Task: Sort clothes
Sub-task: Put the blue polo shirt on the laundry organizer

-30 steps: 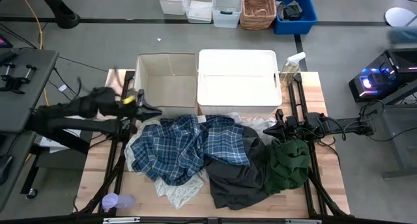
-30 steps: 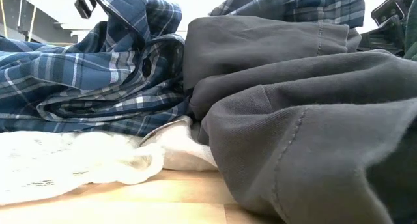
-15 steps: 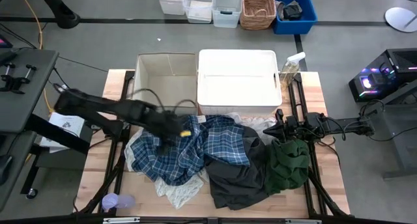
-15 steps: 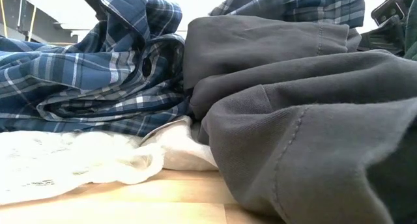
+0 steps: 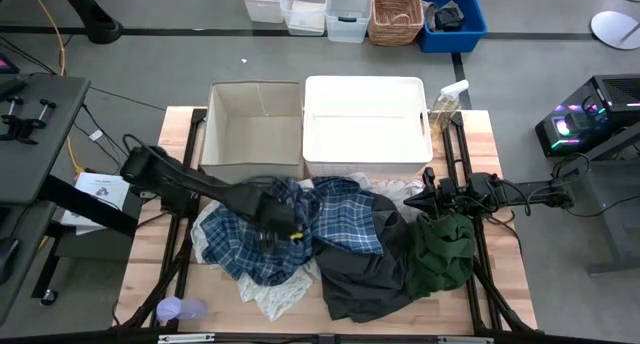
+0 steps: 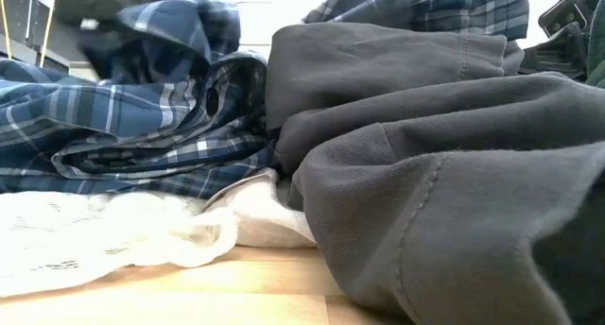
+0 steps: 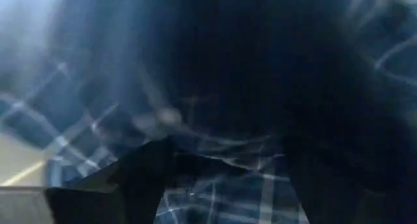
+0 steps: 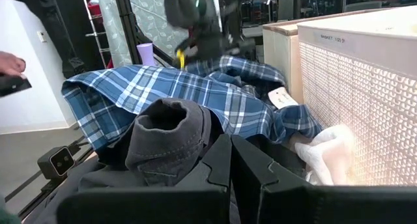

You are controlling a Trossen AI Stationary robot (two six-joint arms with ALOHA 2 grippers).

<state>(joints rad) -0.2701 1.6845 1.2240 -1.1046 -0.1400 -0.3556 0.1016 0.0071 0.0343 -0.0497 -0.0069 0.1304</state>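
The clothes lie heaped on the table's near half. They are a blue-and-white plaid shirt (image 5: 330,224) (image 6: 142,127), a dark grey piece (image 5: 360,274) (image 6: 425,174), a dark green piece (image 5: 445,249) and white lacy cloth (image 5: 270,294) (image 6: 113,230). My left gripper (image 5: 282,227) (image 7: 221,185) is open, low over the shirt's left part, with plaid cloth filling the space between its fingers. My right gripper (image 5: 430,197) (image 8: 231,165) is shut at the pile's right side, beside the green piece. My left gripper comes at the plaid shirt's crumpled top folds (image 7: 215,152) pointing almost straight down. Its fingers (image 7: 140,178) stand wide apart with a fold between them. I cannot tell whether they touch the cloth.
A beige fabric box (image 5: 255,89) and a white plastic basket (image 5: 365,84) stand side by side at the far edge. A spray bottle (image 5: 447,102) stands to their right, and a purple cup (image 5: 172,309) at the near left corner. A person's hand (image 8: 10,71) shows beyond the table.
My left gripper has swung from beside the beige box toward the table's right and near edges. It has come down onto the plaid shirt, whose top fold has shifted under it.
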